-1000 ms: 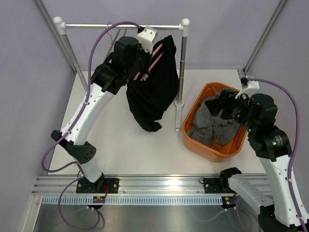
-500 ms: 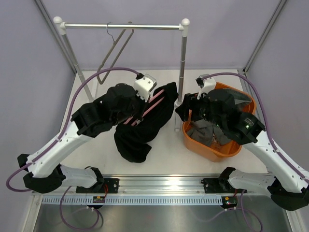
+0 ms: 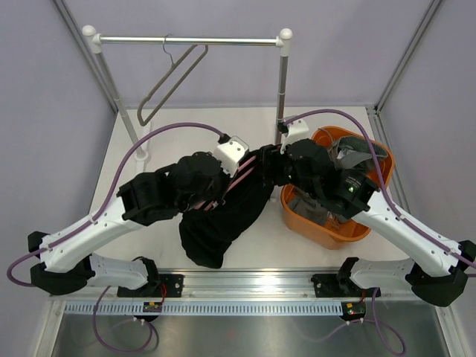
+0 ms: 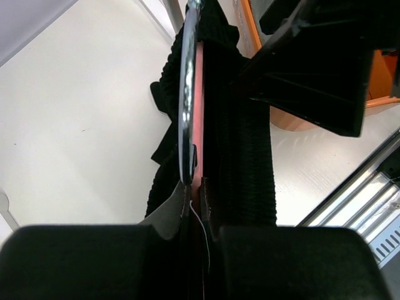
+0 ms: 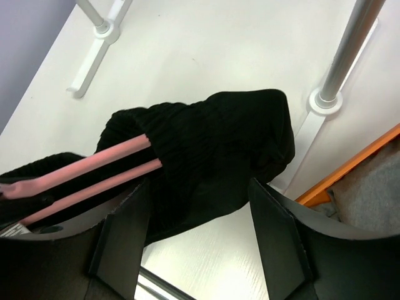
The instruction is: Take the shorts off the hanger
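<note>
Both arms have swung closer together since the earlier frame, and the shorts (image 3: pixel 223 223) now sit lower and nearer the right arm. On the pink hanger inside the black shorts the left pincer (image 4: pixel 199 203) is clenched tight. Just beside it, the right pincer (image 5: pixel 200 219) is released, its jaws spread on either side of the waistband's free end. Below the left pincer the shorts hang toward the tabletop (image 3: pixel 245 119). Behind both pincers a bare hanger (image 3: pixel 167 78) hangs from the rail (image 3: pixel 186 40); an orange basket (image 3: pixel 327 236) sits under the right arm.
</note>
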`<state>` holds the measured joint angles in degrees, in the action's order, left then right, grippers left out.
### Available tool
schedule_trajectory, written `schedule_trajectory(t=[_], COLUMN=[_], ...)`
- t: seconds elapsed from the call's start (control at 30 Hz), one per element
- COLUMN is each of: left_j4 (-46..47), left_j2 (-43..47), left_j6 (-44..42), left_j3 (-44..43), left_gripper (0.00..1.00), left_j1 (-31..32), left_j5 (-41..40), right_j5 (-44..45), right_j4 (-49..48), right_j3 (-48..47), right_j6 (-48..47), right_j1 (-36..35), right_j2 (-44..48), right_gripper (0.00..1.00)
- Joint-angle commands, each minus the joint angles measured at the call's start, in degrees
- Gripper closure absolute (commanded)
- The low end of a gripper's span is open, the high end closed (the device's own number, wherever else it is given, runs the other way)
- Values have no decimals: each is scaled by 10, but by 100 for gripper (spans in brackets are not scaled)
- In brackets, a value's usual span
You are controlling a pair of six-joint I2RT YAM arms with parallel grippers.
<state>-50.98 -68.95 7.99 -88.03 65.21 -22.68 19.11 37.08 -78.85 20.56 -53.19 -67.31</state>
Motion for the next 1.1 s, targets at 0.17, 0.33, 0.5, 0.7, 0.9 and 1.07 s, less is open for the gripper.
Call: schedule_trajectory(t=[0.17,0.33,0.5,0.7,0.9,1.07], left_j4=[35,31,12,-25,-45,-43], left_j2=[43,65,86,94,117,143], left_j6=[20,29,35,37,46,45], left_j3=[-6,7,17,30,45,50], left_gripper=[100,100,100,100,100,100], left_j1=[26,39,46,59,71,76], left_j5=[-33,-21,-18,-9,-5,3], right_j5=[72,86,109,173,161,141], right_j4=[-44,-54,-51,-18,6,7], right_j3=[-16,-29,-60,-121,-148,-140], right_j6=[9,-4,-18,-42,-39,-38], right_j1=[-7,-5,-6,-2,49,95], right_j2=[-11,-17,-28,-58,-82,-92], right_gripper=[46,82,100,100,100,100])
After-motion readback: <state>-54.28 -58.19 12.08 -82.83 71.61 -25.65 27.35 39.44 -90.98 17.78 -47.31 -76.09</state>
